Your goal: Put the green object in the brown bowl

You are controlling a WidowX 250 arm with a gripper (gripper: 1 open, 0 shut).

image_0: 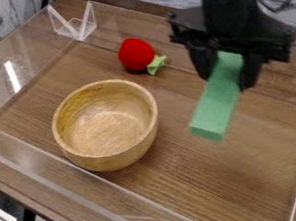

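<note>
Your block is in the air, clear of the worktop. It hangs tilted, its upper end caught in the tool and its lower end slanting down and toward the near left. The tool's jaws are clamped on that upper end, one on each flat side, so the block reaches out below and in front of the tool; most of its length shows, plain light green. The tool points steeply downward from the dark arm that enters from the top of the view.

The block's lower end sits to the right of the bowl, near its rim but apart from it and not over the opening. You can see the bowl's inside is bare wood with grain, nothing in it. It stands on the worktop left of centre.

Farther back, left of the tool, lies the red strawberry toy with its small green leaves to the right. A clear plastic wall runs around the worktop, and a small clear stand sits at the far left.
</note>
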